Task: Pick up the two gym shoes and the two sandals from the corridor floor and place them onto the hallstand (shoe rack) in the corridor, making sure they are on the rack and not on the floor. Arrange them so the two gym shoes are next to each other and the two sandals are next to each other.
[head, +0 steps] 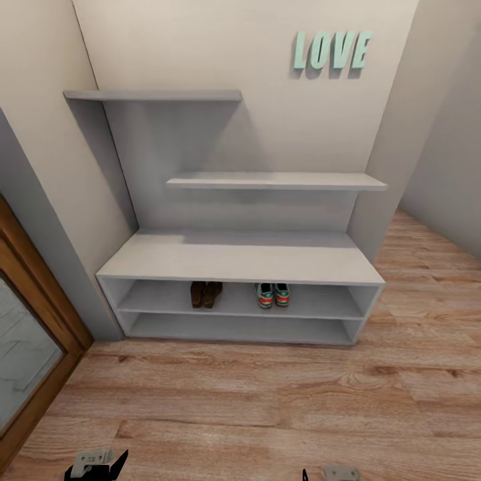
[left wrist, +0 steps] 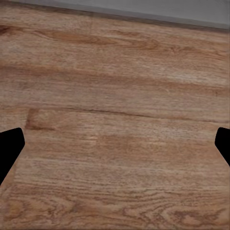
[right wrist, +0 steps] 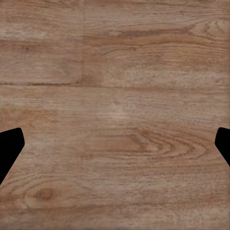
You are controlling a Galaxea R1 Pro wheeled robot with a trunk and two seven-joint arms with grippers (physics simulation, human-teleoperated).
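Pale walls and a mint "LOVE" sign (head: 332, 51) back the corridor; below it stands the hallstand (head: 240, 257), its bench top bare, with wood-plank corridor floor (head: 267, 401) stretching toward me. Both pairs already sit on the upper open shelf: the two sandals (head: 206, 294) side by side left of centre, the two gym shoes (head: 272, 294) side by side to their right, the pairs a little apart; each shoe's long axis seems to run front to back, though under the bench they are small and shaded, so I would not swear to it. From my seat the task looks done; no shoe lies on the floor that I can see.

My left gripper (left wrist: 115, 143) hangs over bare planks, its fingers spread wide and holding nothing; a grey strip, probably the rack's base, runs along that view's far edge. My right gripper (right wrist: 115, 143) is likewise spread and empty above the floor. The rack lies straight ahead of both arms and well apart from them; the sandals lie nearer the left arm, the gym shoes nearer the right, should any nudging be wanted.
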